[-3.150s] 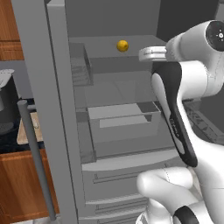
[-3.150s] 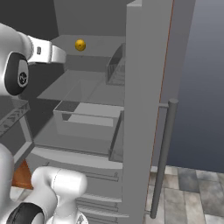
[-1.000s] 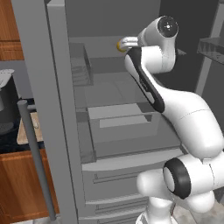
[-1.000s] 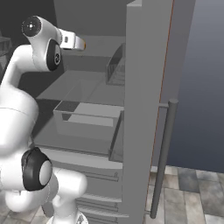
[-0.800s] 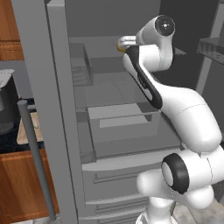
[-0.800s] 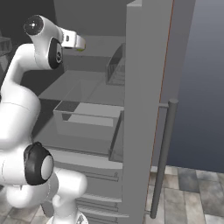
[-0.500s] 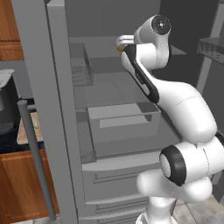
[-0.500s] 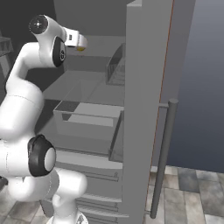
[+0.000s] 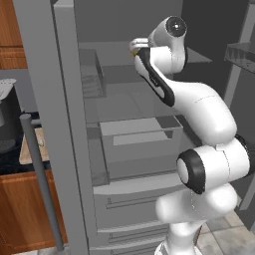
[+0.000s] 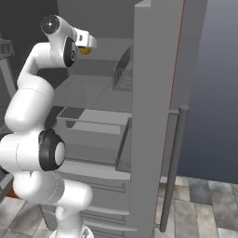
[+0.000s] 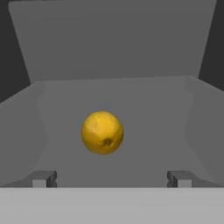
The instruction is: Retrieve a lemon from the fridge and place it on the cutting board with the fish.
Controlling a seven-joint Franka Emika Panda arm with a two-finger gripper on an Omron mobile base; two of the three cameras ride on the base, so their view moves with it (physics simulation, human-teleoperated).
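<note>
1. Fridge [image 9: 64, 149] open, grey, left door swung out with its long bar handle [image 9: 42, 184] toward the camera in the left base view; right door edge and bar handle [image 10: 173, 167] in the foreground of the right base view.
2. Arm reaching up into the top of the compartment, hand at the level of the upper shelf [image 11: 131, 100].
3. Gripper [image 11: 112, 178] spread wide, holding nothing; fingertips [image 11: 43, 178] low in the hand view, one on each side, well apart.
4. Lemon [image 11: 102, 132] resting on the upper shelf, about mid-width, short of the back wall, lined up between the two fingertips but beyond them, not touched.
5. Same lemon [image 10: 85, 50] seen just under the hand in the right base view, only its top hidden by the hand.
6. Clear bin [image 9: 139, 132] on the lower shelf, drawers [image 9: 129, 199] beneath.
7. Wire basket [image 10: 123, 72] hung on the inside of the right door.
8. Edge of the cutting board [image 9: 31, 149] on the counter left of the fridge, by the left door; fish not discernible.
</note>
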